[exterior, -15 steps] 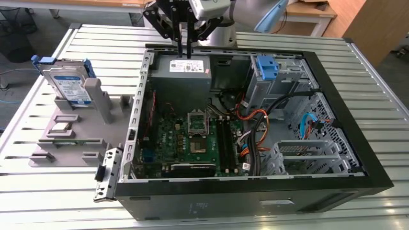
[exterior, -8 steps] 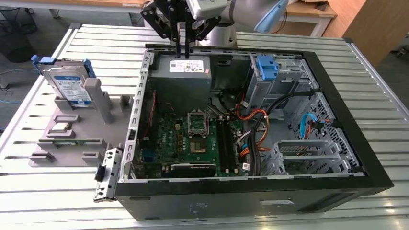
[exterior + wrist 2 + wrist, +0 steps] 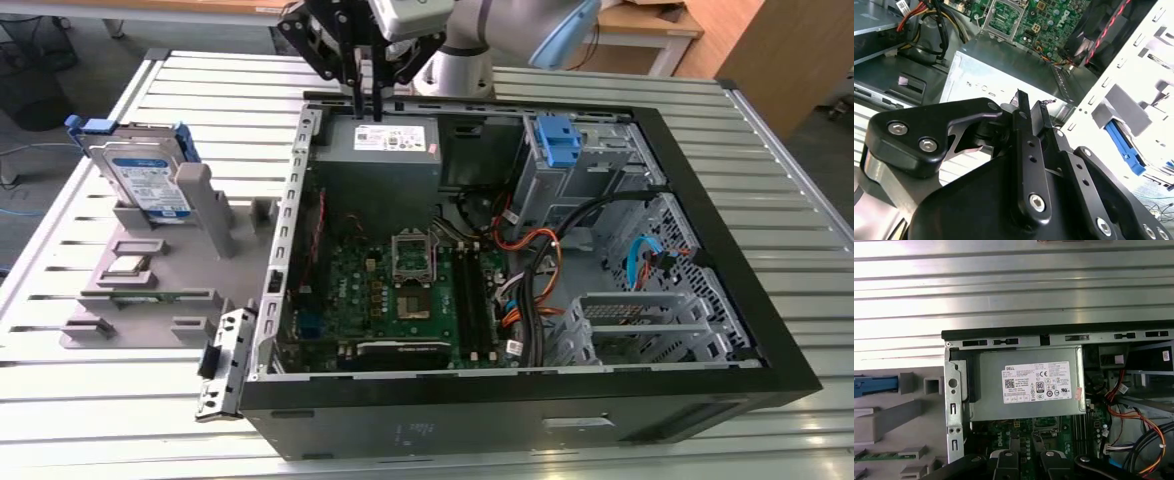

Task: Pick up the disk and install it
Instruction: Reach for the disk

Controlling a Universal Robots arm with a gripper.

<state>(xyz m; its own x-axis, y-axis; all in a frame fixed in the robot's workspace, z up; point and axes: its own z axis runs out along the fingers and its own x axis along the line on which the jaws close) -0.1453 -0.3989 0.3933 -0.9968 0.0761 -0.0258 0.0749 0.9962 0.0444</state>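
A slatted metal surface (image 3: 80, 420) carries the work, with wooden furniture (image 3: 787, 50) beyond its far edge at the exterior view's right. At the exterior view's left, the disk (image 3: 140, 175) stands upright on edge in a grey fixture (image 3: 180, 265), framed by its blue bracket and well apart from the hand. Right of it lies the open computer case (image 3: 747, 340), its green motherboard (image 3: 400, 290) exposed. The robot's hand (image 3: 368, 116) hangs empty just above the grey power supply (image 3: 380, 140) in the case's far left corner; it is slightly open. The first wrist view shows the supply's white sticker (image 3: 1036, 382) face-on. The second wrist view shows the case's perforated wall (image 3: 1149, 45) standing between hand and disk. Orange cables (image 3: 527, 240) and a blue latch (image 3: 554, 140) sit farther right.
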